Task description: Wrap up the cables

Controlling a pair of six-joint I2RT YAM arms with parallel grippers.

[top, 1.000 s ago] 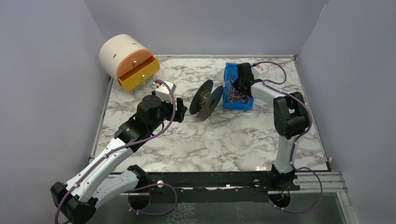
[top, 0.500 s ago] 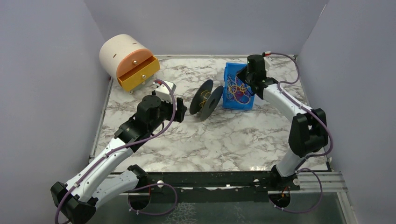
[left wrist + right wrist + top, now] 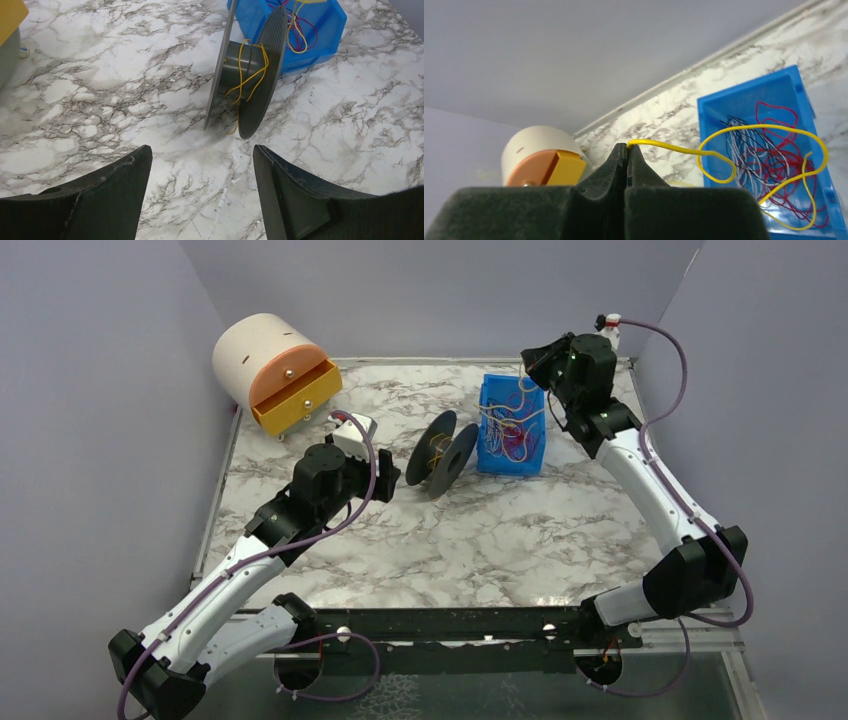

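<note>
Scene: one marble-patterned table (image 3: 480,540) with plain grey walls (image 3: 420,290) around it, shown from above and from two wrist cameras.
Arms: two, white and black, with their bases at the near edge of the table.
Left gripper (image 3: 201,152): one. Its two dark fingers stand wide apart with nothing between them, high over the table, and they point at the spool.
Right gripper (image 3: 628,149): one. Its fingers are pressed together and pinch the end of a yellow cable. It is raised over the far rim of the bin.
Yellow cable (image 3: 659,144): one. It runs from the right gripper's pinched tips in open loops down into the bin.
Cables (image 3: 510,425): a loose tangle lying in the bin, with red, yellow, white and black strands. They are too knotted to count.
Spool (image 3: 447,453): one, dark grey, with two round flanges. It stands on edge near the middle of the table, just left of the bin.
Wound wire (image 3: 250,75): one yellow strand looped loosely around the spool's hub, its tail hanging toward the table.
Bin (image 3: 505,464): one, blue and open-topped, on the far right part of the table.
Cabinet (image 3: 265,365): one cream drum with an orange face, at the far left corner.
Drawer (image 3: 295,400): one, yellow, pulled out of the cabinet.
</note>
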